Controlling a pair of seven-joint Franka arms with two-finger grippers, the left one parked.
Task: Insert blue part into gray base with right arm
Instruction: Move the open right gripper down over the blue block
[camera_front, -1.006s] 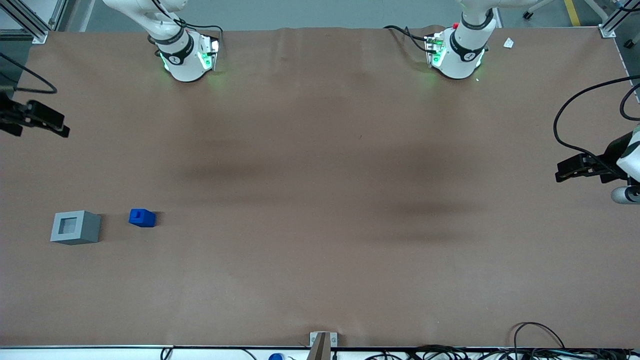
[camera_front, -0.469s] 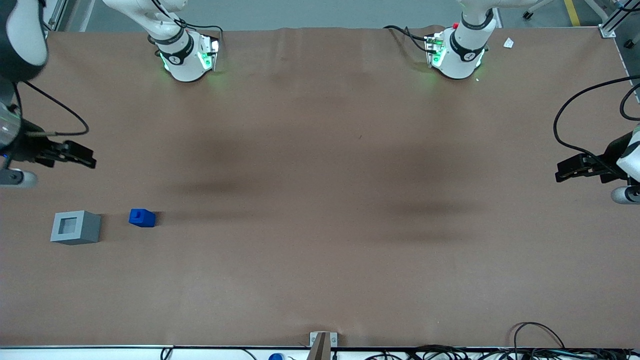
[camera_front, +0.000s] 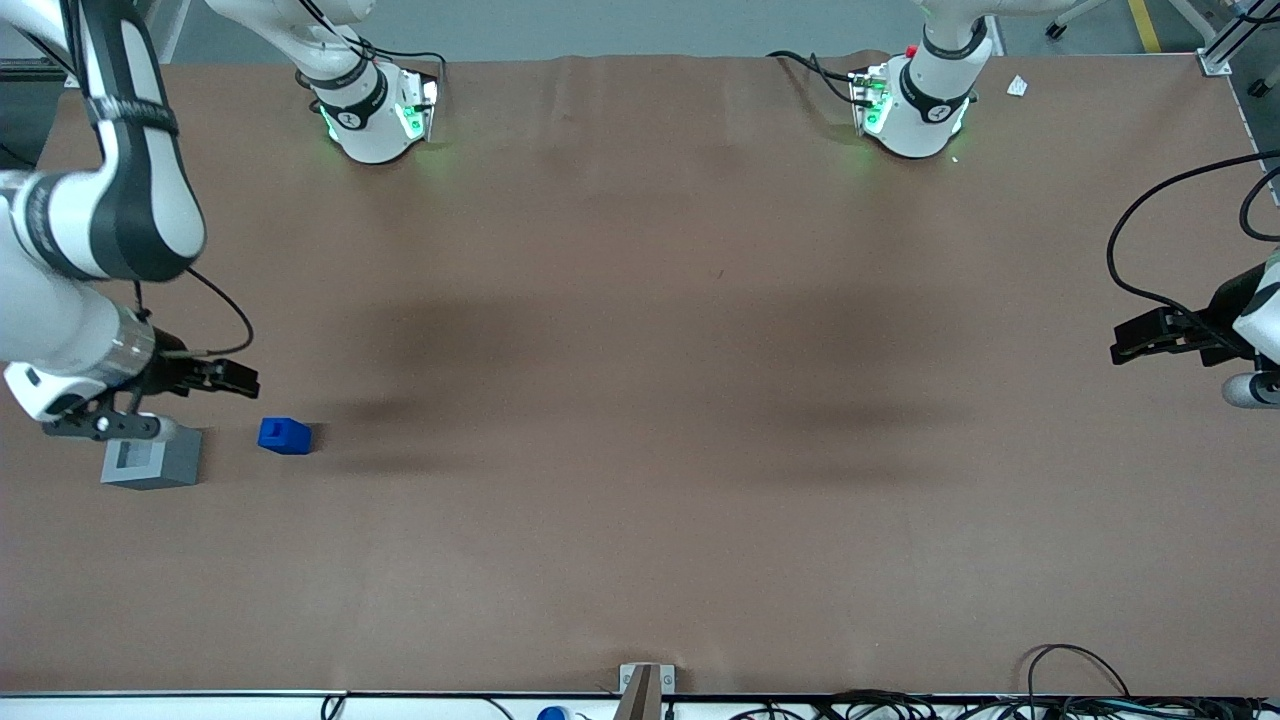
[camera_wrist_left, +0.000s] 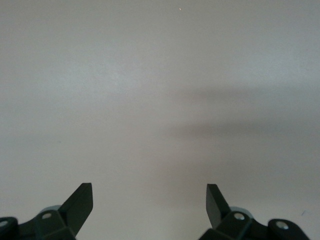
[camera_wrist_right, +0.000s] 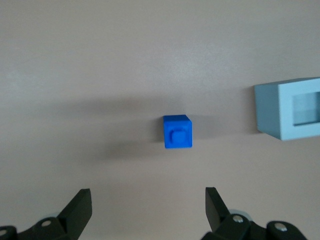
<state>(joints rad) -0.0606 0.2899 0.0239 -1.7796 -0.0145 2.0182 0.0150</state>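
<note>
Fingers (camera_wrist_right: 80, 207) held wide apart, nothing between them. Gripper (camera_wrist_right: 147, 212) hangs above the table (camera_front: 640, 400), a little farther from the front camera than the blue part (camera_front: 284, 436), not yet over it.

Risk: if the gripper is lowered off-centre, the small blue part could be nudged or tipped by one finger. The wrist already overlaps the gray base (camera_front: 152, 461), just beside the blue part toward the working arm's end; it could be knocked.

Count: one blue part, one gray base, two grippers.

One blue part (camera_front: 284, 436), one gray base (camera_front: 152, 463) beside it, one gripper (camera_front: 240, 380) above the table (camera_front: 640, 400) near the blue part.
</note>
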